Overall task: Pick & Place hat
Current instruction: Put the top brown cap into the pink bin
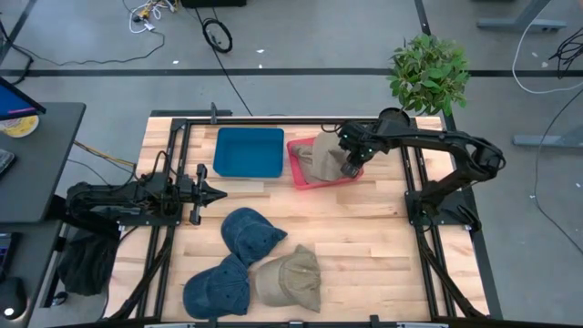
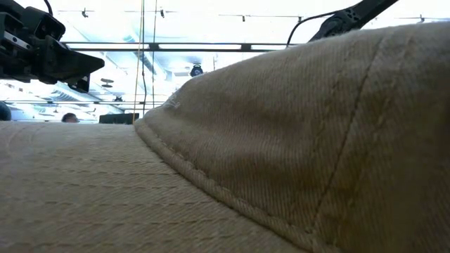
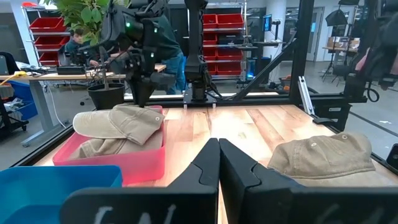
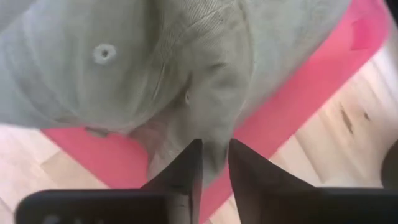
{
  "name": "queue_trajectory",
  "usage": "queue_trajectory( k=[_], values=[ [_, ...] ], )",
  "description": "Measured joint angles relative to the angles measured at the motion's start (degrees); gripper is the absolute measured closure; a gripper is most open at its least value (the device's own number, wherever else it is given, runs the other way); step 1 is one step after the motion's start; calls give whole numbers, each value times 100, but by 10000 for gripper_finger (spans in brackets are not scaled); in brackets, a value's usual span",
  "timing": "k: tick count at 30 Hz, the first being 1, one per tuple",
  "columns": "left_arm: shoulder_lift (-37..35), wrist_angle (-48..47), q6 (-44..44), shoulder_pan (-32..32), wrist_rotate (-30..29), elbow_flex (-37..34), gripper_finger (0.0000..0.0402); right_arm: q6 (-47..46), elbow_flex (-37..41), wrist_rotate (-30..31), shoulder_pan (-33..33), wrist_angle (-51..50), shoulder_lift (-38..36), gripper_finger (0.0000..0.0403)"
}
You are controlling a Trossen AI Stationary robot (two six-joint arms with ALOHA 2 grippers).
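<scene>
I count two tan fabric caps (image 1: 326, 155) (image 1: 290, 279), two blue denim caps (image 1: 250, 233) (image 1: 218, 288), one blue plastic tray (image 1: 249, 151), one pink plastic tray (image 1: 305, 176) and one leafy potted plant (image 1: 428, 73) at upper right.

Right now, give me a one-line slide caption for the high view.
Right gripper over the tan hat in the pink tray; left gripper waits shut.

bare pale wooden tabletop (image 1: 364, 228) open between the two arms, square blue plastic tray (image 1: 249, 151) and pink plastic tray (image 1: 305, 173) crowding the far edge, two blue denim caps (image 1: 251, 233) and a tan cap (image 1: 290, 278) blocking the near middle, leafy green potted plant (image 1: 429, 73) at the far right corner
</scene>
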State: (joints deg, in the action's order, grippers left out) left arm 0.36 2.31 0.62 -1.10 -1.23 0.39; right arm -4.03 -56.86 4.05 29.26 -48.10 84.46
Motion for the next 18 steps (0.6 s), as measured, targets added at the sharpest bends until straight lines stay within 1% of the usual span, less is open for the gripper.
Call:
queue_trajectory(
  k=[5, 9, 11, 12, 15, 16, 18],
  values=[
    [0, 0, 2, 0, 1, 0, 399, -94, 0, -32, 0, 191, -388, 300],
    [0, 0, 1, 0, 1, 0, 399, -3, -1, -186, 0, 972, -582, 299],
    [0, 0, 2, 2, 1, 0, 399, -105, -2, -265, 21, 1471, -568, 313],
    [0, 0, 1, 1, 0, 0, 399, -154, -2, -366, 58, 1660, -535, 327],
    [0, -1, 1, 2, 1, 1, 399, -304, -2, -616, 143, 2115, -364, 385],
    [0, -1, 2, 0, 1, 1, 399, -357, -2, -608, 161, 2188, -304, 393],
    [0, -2, 0, 0, -1, 2, 399, -606, -5, -487, 212, 2277, -146, 394]
  ],
)
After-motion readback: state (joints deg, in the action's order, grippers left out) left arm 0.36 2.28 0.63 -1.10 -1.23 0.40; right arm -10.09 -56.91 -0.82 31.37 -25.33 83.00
